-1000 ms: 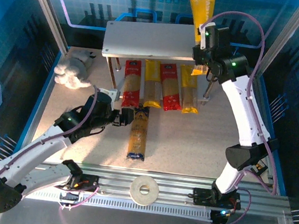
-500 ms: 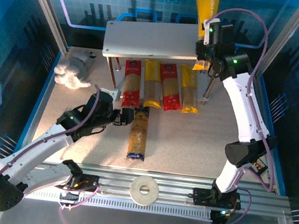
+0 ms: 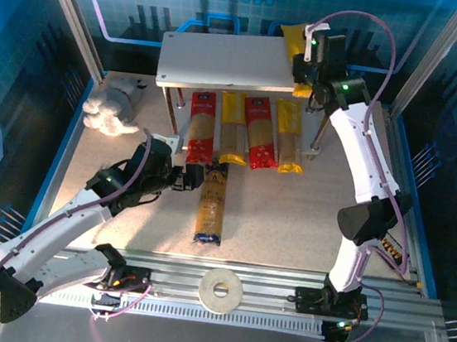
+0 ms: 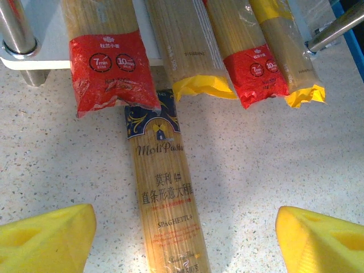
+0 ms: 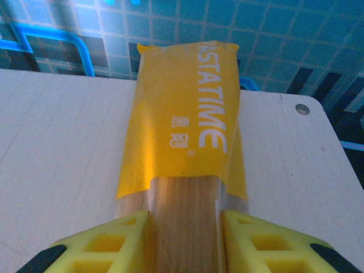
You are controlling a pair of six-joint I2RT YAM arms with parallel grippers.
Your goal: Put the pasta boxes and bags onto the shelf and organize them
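The right hand (image 5: 185,230) is opening around the yellow pack (image 5: 181,131) (labelled PASTATIME), which reaches ahead of it over the right end of the shelf (image 3: 225,64) top board. In front of the shelf, the left hand (image 4: 183,239) gapes wide above the blue-ended pack (image 4: 162,182) lying on the desk (image 4: 256,159).

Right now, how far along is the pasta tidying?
Done: four packs lie side by side on the shelf's lower board. In hand: the right jaws are opening around a yellow pack at the top board's right end. To do: the blue-ended pack lies on the table, with the open left jaws above it.
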